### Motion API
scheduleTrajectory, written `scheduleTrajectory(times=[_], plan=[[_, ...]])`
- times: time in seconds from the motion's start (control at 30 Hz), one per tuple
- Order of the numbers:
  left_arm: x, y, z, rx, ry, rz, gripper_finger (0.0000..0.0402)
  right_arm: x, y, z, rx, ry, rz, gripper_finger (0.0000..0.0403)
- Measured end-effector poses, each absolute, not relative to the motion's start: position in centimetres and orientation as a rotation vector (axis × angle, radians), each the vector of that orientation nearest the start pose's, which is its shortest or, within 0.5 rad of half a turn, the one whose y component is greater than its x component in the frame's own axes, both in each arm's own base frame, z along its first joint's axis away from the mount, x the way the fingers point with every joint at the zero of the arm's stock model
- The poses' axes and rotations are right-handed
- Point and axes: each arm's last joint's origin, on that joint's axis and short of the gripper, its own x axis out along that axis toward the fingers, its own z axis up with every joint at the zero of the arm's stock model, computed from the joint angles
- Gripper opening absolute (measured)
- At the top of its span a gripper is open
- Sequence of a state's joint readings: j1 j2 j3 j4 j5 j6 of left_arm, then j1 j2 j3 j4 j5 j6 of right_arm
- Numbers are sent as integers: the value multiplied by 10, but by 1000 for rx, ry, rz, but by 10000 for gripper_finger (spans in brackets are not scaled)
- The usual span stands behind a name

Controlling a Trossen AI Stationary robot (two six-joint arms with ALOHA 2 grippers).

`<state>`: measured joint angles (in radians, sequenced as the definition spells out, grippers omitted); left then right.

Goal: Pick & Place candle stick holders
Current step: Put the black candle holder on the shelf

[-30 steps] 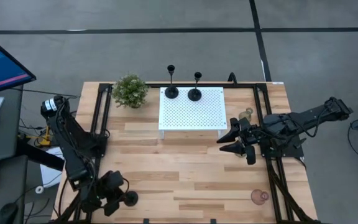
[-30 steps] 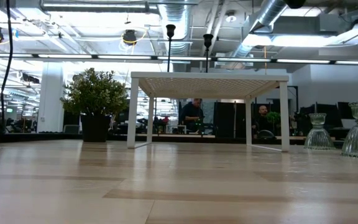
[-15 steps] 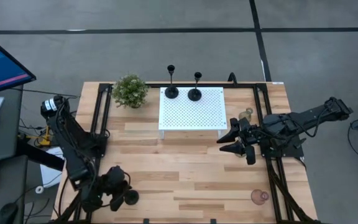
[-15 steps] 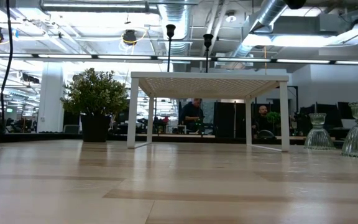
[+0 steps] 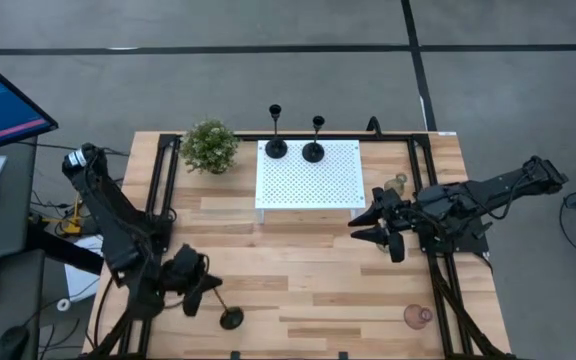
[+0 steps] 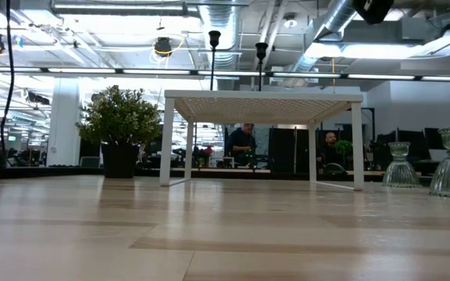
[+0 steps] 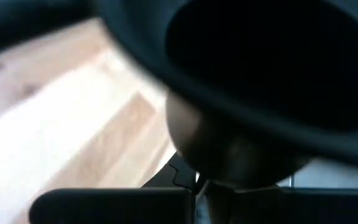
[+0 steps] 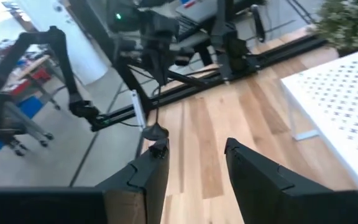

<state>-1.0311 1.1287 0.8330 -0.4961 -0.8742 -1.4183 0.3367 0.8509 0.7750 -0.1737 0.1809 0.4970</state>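
The left arm reaches toward the table's near-left corner, its left gripper [image 5: 200, 288] clamped on a black candle stick holder [image 5: 230, 317] (held tilted, base outward). The right arm stretches in from the table's right edge, its right gripper [image 5: 368, 226] hovering with fingers [image 8: 146, 175] spread apart.

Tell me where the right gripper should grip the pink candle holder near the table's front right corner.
Probably at its narrow neck, coming straight down from above. The pink holder stands upright and alone on the wooden table, and its body looks round and bulbous, so fingers would likely slip there. The right gripper is open beside the white stand.
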Motion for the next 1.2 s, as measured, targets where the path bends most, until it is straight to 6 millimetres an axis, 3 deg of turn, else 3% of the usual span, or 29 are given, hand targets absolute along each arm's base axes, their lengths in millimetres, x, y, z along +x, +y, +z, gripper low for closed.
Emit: scheduleTrajectory(times=[0.27,0.5,0.77,1.2], plan=[[171,-116,305,-654,333,307,10,191,40,310,468,327,-9,134],[206,-77,333,-569,277,300,10,215,31,307,474,414,1,180],[236,-69,349,-509,253,212,10,265,26,337,374,447,62,227],[257,-70,357,-412,196,213,10,348,26,346,243,654,147,210]])
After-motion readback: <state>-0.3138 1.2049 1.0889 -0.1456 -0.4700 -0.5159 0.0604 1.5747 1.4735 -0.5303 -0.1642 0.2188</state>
